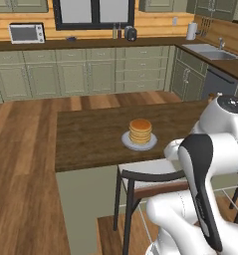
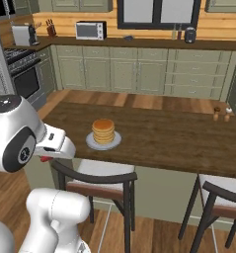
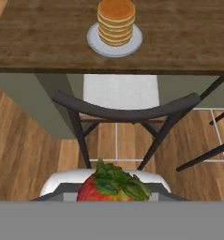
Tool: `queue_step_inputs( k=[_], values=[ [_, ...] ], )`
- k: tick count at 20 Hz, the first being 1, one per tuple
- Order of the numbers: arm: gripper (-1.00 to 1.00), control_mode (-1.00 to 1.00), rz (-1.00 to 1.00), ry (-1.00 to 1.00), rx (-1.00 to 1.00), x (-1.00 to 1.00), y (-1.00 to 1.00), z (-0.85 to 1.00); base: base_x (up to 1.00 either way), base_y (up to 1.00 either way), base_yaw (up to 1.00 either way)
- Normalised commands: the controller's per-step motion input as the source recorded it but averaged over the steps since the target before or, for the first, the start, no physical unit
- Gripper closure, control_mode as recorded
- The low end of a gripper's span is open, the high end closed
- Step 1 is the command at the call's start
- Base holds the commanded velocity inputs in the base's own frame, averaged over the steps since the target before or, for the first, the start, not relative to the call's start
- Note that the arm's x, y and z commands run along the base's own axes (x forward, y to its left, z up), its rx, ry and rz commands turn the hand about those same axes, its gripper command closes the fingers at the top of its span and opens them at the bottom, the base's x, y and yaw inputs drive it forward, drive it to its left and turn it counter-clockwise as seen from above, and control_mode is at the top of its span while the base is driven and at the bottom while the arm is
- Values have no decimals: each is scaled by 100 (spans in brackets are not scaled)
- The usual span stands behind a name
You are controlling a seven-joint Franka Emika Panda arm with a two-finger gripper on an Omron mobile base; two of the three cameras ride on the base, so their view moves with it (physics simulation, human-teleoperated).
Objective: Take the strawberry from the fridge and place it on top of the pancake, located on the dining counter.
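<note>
A red strawberry with green leaves sits between my fingers at the bottom of the hand view, and its red also shows under the hand. My gripper is shut on it, hanging in front of the dining counter and above a chair. The pancake is a golden stack on a round white plate, upright near the counter's front edge, ahead of the gripper and apart from it. My fingertips are hidden by the fruit. The fridge is partly in view.
A dark-framed chair with a pale seat stands tucked under the counter, directly between gripper and plate. A second stool is to the right. Two small shakers stand at the counter's far right. Pale green cabinets line the back wall.
</note>
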Motion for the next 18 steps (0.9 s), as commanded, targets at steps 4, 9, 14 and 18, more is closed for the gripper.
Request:
queue_step_inputs(
  k=[4,9,14,18],
  values=[
    [100,100,0,0,0,0,0,0,0,0,0],
    [100,-100,0,0,0,36,0,6,0,0,0],
    [100,-100,0,0,0,100,0,40,0,0,0],
    [100,-100,6,0,1,100,-18,1,0,0,0]
  ],
)
